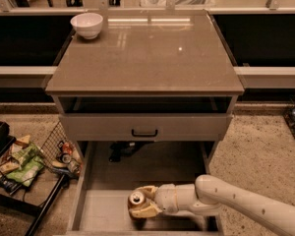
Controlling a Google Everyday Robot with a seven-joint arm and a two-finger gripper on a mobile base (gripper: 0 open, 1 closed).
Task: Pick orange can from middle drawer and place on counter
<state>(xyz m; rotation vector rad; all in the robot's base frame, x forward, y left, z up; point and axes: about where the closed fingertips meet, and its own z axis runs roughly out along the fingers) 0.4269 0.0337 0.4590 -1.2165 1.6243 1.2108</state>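
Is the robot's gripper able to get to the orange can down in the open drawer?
Probably yes. The gripper is down in the drawer with its jaws on either side of the orange can, and nothing blocks it.

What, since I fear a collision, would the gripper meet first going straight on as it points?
The orange can, already held by the gripper inside the middle drawer; beyond it, probably that drawer's left wall.

No readable text or numbers anywhere, not even on orange can (136, 198) clasped by gripper (137, 203) at six o'clock.
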